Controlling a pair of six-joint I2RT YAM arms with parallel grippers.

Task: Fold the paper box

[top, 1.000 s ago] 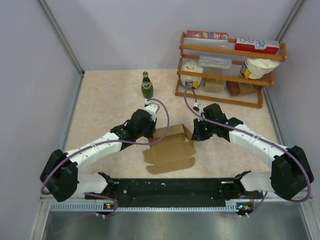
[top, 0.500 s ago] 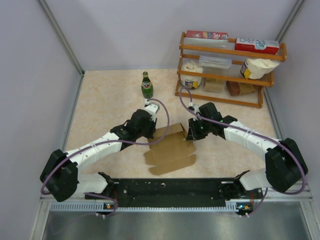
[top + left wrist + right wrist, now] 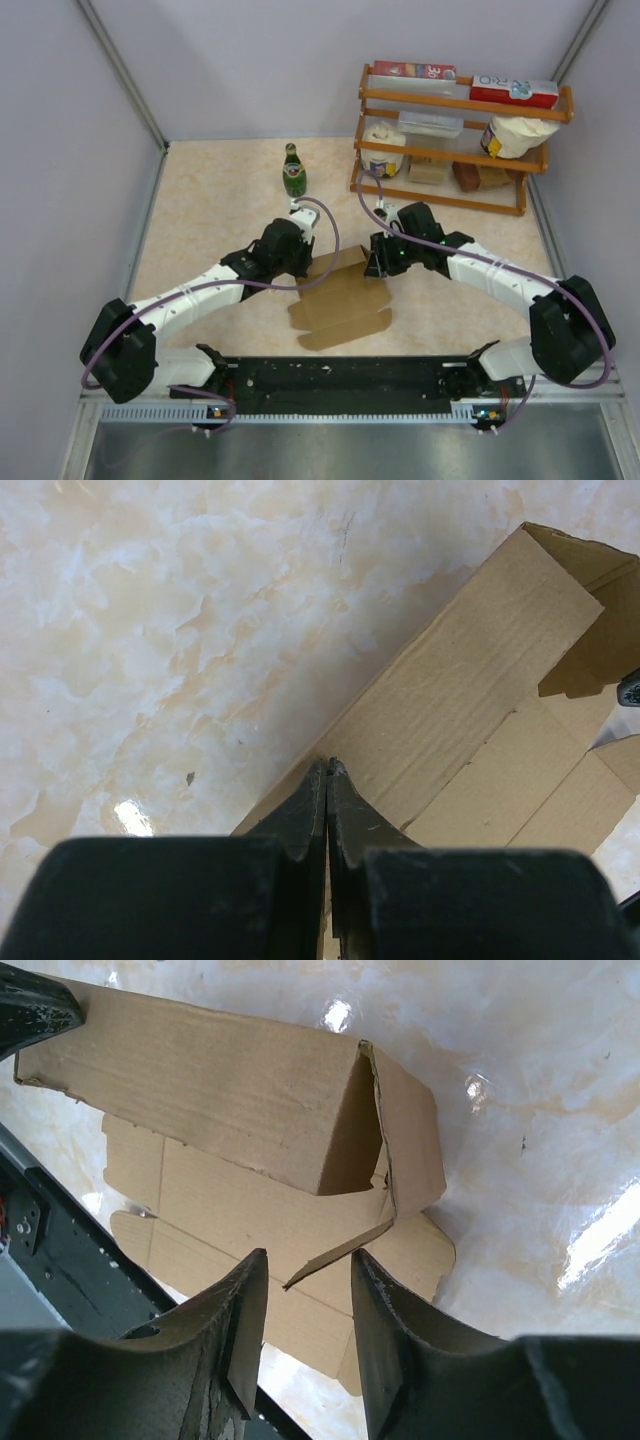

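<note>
The brown corrugated cardboard paper box [image 3: 340, 297] lay half-folded on the beige marbled table [image 3: 215, 205], between the 2 arms. The left gripper [image 3: 328, 772] was pinched on its raised wall [image 3: 450, 690]. The right gripper [image 3: 306, 1265], fingers apart, should press the side flap [image 3: 405, 1130] inward slowly.

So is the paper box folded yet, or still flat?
Partly folded: on the paper box the far panel stands raised with an end flap turned in, while the near panels lie flat on the table.
</note>
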